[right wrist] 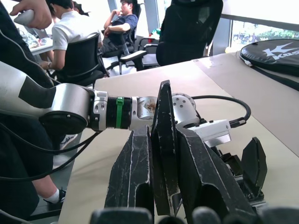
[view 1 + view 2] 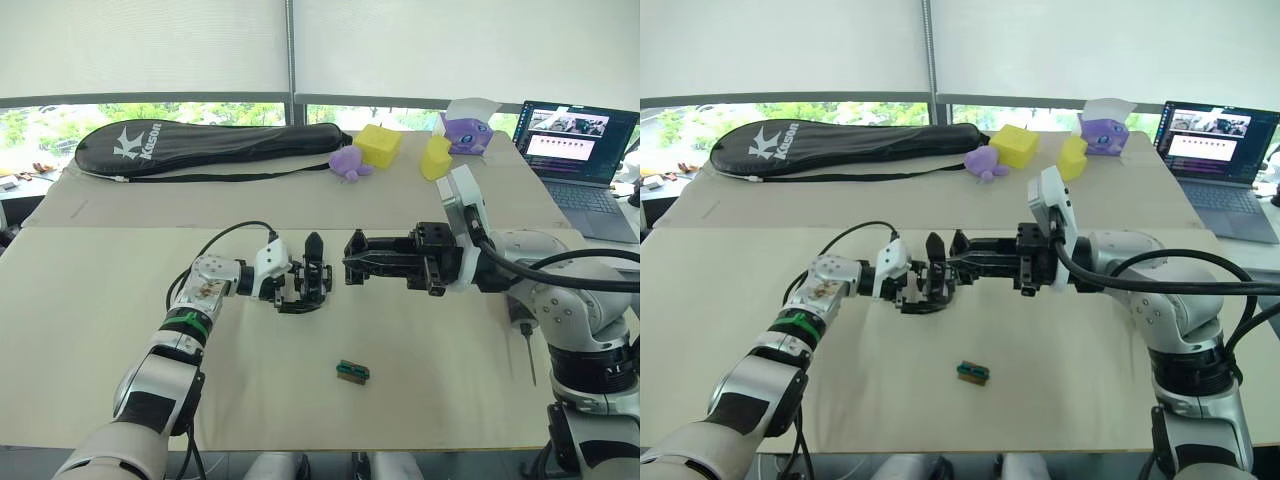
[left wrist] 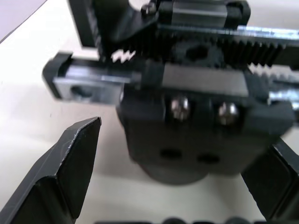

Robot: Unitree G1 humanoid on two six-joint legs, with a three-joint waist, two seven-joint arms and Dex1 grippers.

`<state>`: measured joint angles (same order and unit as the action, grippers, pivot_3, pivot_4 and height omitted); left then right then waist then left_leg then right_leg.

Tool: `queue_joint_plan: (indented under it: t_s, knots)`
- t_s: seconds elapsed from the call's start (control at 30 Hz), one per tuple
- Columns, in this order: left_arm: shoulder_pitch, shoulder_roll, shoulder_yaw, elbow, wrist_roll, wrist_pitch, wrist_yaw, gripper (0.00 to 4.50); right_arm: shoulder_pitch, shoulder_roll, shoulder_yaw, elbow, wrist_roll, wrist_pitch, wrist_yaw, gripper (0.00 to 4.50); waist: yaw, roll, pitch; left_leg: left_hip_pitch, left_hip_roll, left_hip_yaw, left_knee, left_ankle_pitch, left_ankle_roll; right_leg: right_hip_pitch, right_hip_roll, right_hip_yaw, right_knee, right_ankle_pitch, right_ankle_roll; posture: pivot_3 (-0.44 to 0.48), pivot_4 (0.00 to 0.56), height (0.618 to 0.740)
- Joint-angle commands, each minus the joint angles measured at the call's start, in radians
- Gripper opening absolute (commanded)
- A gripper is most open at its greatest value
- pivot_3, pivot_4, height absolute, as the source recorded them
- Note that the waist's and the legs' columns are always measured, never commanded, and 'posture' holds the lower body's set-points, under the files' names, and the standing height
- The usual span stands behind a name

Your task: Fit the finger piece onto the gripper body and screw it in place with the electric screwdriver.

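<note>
Left eye view: the gripper body point(image 2: 303, 285) sits mid-desk point(image 2: 100, 330), bare surface all round; the left gripper point(image 2: 296, 283) straddles it, fingers wide. Just right of it, the level right gripper point(image 2: 352, 262) is clamped on the finger piece point(image 1: 164, 140). The electric screwdriver point(image 2: 527, 352) lies well right.

Left wrist view: fingers point(image 3: 70, 163) flank the gripper body without touching.

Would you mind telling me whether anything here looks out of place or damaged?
Nothing looks spilled or broken. The gripper body shows two empty holes under two fitted screws; a small green-brown block lies alone mid-table.

My beige table point(image 2: 90, 330) carries a small green-brown block point(image 2: 352, 372) at lower centre and the electric screwdriver point(image 2: 526, 352) at lower right.
</note>
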<state>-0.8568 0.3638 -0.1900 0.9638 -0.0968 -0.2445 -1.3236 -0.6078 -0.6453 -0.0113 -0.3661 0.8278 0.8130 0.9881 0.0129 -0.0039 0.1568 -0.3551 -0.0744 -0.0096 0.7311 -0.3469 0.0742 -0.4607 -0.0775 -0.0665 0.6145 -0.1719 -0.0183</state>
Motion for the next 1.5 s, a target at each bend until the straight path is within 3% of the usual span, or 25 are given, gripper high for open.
queue_joint_plan:
  t_s: [0.03,0.13,0.43,0.57,1.03,1.5]
  knots:
    - [-0.009,-0.008,0.02,-0.004,-0.007,-0.014,-0.03,3.71,0.007,-0.019,-0.006,-0.044,-0.018,-0.056,0.029,0.32,0.0,0.0,0.0,0.0,0.0,0.0,0.0,0.0,0.0,0.0,0.0,0.0,0.0,0.0,0.0,0.0,0.15,0.74]
    - [0.008,-0.022,0.012,-0.022,-0.007,-0.017,-0.052,2.35,0.024,-0.022,0.006,-0.026,-0.057,-0.108,0.062,0.32,0.0,0.0,0.0,0.0,0.0,0.0,0.0,0.0,0.0,0.0,0.0,0.0,0.0,0.0,0.0,0.0,0.15,0.74]
    - [0.094,-0.118,-0.009,-0.187,-0.014,0.019,-0.039,2.35,0.061,-0.001,0.059,0.021,-0.146,-0.248,0.156,0.32,0.009,0.0,0.0,0.0,0.0,0.0,0.001,0.0,0.001,0.001,0.0,0.0,-0.001,0.0,0.0,0.0,0.15,0.74]
    - [0.094,-0.139,-0.023,-0.167,0.03,-0.006,0.026,2.35,0.066,0.026,0.088,0.05,-0.173,-0.277,0.166,0.32,0.008,0.0,0.0,0.0,0.0,0.0,0.001,0.0,0.001,0.001,0.0,0.0,-0.002,0.0,0.001,0.0,0.15,0.74]
    - [0.078,-0.139,-0.039,-0.128,0.077,-0.036,0.079,2.35,0.043,0.124,0.163,0.221,-0.292,-0.341,0.158,0.32,0.007,0.0,-0.001,0.001,0.0,0.0,0.002,0.0,0.001,0.002,0.0,0.001,-0.001,0.0,0.001,0.0,0.15,0.74]
    - [0.079,-0.139,-0.037,-0.13,0.076,-0.031,0.08,2.35,0.049,0.13,0.195,0.321,-0.385,-0.409,0.196,0.32,0.006,0.0,-0.001,0.002,0.0,0.0,0.002,0.0,0.001,0.002,0.0,0.0,-0.001,0.0,0.001,0.0,0.15,0.74]
